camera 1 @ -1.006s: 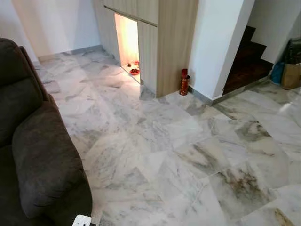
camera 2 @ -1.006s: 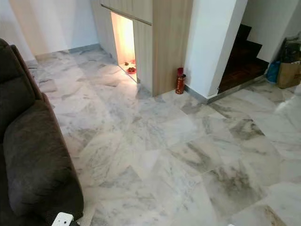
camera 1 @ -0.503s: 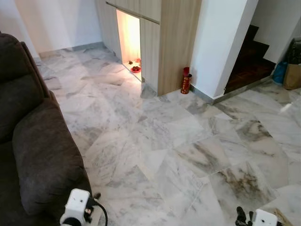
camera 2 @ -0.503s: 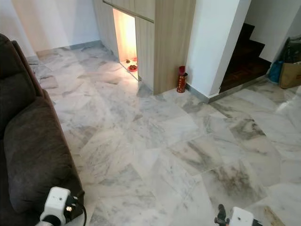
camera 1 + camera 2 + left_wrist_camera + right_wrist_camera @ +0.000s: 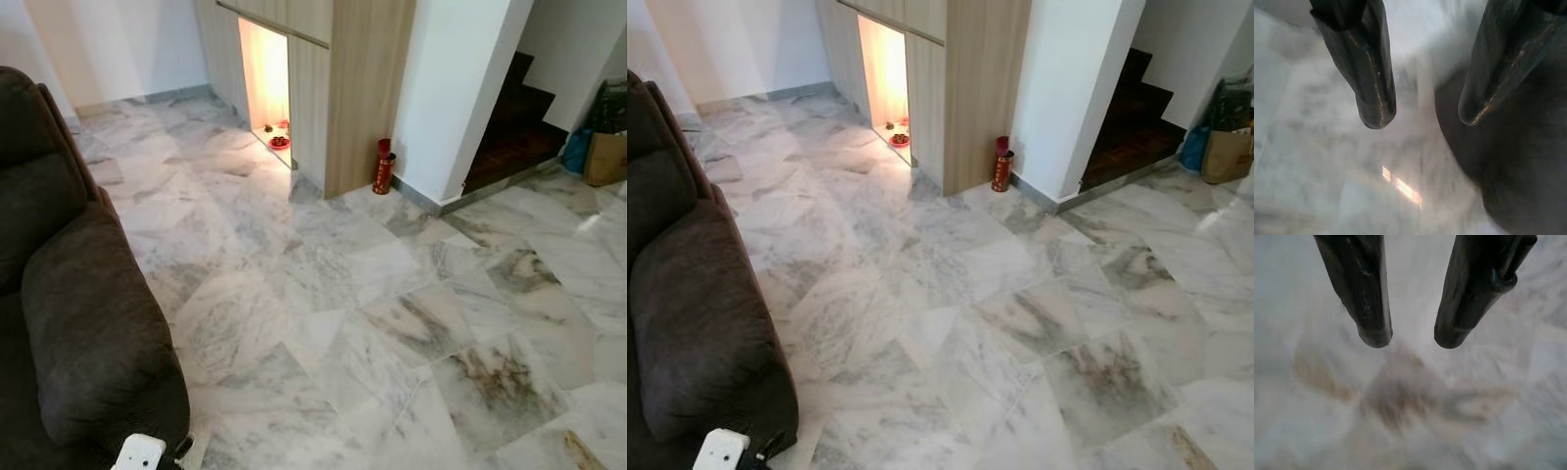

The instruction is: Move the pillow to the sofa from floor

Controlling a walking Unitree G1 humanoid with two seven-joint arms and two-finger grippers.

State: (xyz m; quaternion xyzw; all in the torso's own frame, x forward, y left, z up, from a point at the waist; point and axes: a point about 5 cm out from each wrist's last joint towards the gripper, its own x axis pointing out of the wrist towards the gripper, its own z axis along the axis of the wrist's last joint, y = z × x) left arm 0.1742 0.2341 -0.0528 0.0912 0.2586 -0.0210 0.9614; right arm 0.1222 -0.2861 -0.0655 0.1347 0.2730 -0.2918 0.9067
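A dark brown sofa [image 5: 78, 313] stands along the left side, its padded arm toward me. The white housing of my left wrist [image 5: 137, 452] shows at the bottom edge, right beside the sofa's front corner. In the left wrist view my left gripper [image 5: 1424, 116] hangs open over the marble floor [image 5: 1327, 161], with the sofa's dark fabric [image 5: 1518, 166] just beside one finger. My right gripper [image 5: 1411, 339] is open too, above bare veined marble, nothing between its fingers.
White-and-grey marble floor [image 5: 372, 294] spreads ahead and to the right. At the back stand a wooden cabinet with a lit niche [image 5: 266, 78], a red cylinder [image 5: 383, 168] by a white pillar [image 5: 460, 88], dark stairs [image 5: 514, 132], and bags [image 5: 605, 147] at far right.
Both wrists rose into the head view half a second ago and have dropped again; just the left wrist's top still shows. The camera has shifted slightly.
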